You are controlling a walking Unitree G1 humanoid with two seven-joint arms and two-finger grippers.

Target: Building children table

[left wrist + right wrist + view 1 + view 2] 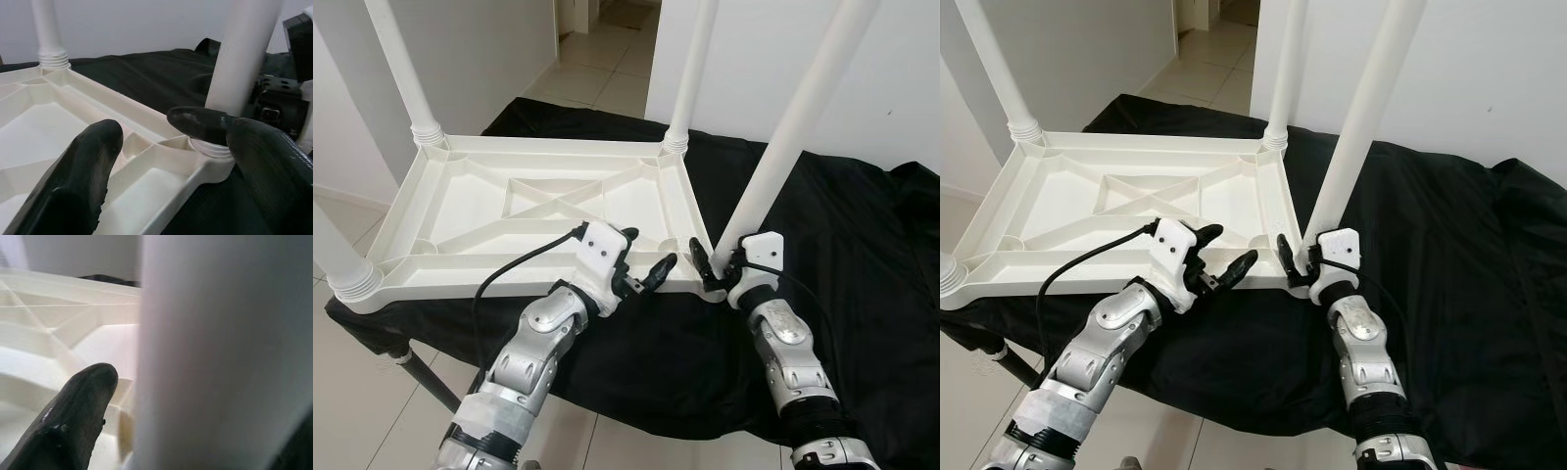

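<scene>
A white plastic children's table [460, 276] lies upside down on a black cloth, its ribbed underside facing up. All its legs stand upright in the corner sockets. My right gripper [715, 262] is open and straddles the base of the near right leg [793, 127]. In the right wrist view a small gap separates one finger [78, 416] from that leg [220, 352]. My left gripper [646, 253] is open over the table's near rim, just left of the same corner. Its fingers [83, 176] point at the leg's socket [210, 147].
The black cloth [862, 255] covers a low stand with a metal leg [421, 372] at the front left. Other table legs rise at the far left [399, 59], far right [690, 69] and near left [337, 259]. White walls and a tiled doorway [597, 69] lie behind.
</scene>
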